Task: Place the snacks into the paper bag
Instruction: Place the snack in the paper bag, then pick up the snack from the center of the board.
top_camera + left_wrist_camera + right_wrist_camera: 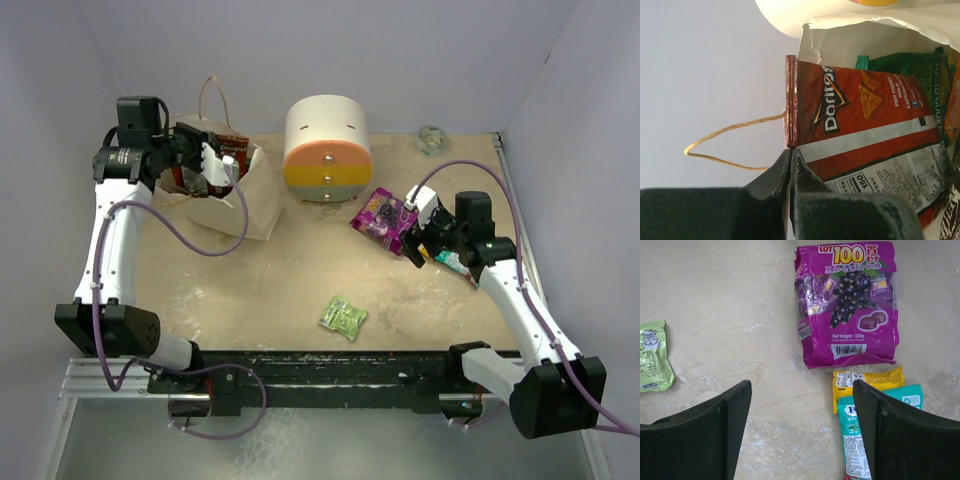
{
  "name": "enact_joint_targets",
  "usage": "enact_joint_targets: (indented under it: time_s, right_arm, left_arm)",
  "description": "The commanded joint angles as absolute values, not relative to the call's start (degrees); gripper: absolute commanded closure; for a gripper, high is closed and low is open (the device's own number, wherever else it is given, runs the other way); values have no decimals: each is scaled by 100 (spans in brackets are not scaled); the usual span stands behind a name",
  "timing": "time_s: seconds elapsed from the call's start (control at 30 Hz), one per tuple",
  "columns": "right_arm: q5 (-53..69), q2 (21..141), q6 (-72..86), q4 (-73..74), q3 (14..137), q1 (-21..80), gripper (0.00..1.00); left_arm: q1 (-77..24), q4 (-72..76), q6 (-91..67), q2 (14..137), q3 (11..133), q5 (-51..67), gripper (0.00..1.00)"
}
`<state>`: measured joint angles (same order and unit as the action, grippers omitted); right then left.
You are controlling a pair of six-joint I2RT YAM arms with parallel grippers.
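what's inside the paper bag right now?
The Doritos packet sits partly inside the paper bag, its sealed corner pinched by the left gripper. A green packet lies behind it. Anything deeper, and the bag's bottom, is covered by these packets.

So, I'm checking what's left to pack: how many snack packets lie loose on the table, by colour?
Purple crinkly plastic packet: 1
Orange flat plastic packet: 1
Teal flat plastic packet: 1
Lime-green small plastic packet: 1
Total: 4

Table (pixel 250 290) bears paper bag (pixel 262 205), container (pixel 327 135), purple packet (pixel 847 305), orange packet (pixel 867 380), teal packet (pixel 847 435), lime-green packet (pixel 343 317).
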<state>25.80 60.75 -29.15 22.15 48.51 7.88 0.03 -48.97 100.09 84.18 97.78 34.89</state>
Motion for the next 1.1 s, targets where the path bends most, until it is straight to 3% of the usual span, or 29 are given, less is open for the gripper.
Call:
enact_joint_targets:
  time_s: [0.0,0.3,0.47,0.93,1.07]
  right_arm:
    - [2496,6100,-3004,2111,4845,802,16]
    - [2509,6113,-3015,2109,4843,801,16]
    - [2506,6100,-3014,2110,4843,800,16]
    - [2290,6117,-2876,2068,4904,804,16]
    - [2092,6150,-2841,2050,4937,801,16]
  left_arm:
    - [70,-4916,9677,8174,9929,3460,92]
    - [163,-5753,8160,8573,10541,3016,61]
    - [166,-5999,7317,8717,10883,2963,50]
    - [167,-4850,4019,7743,10395,2718,0]
    - [167,-4588,3313,7456,10083,2577,1]
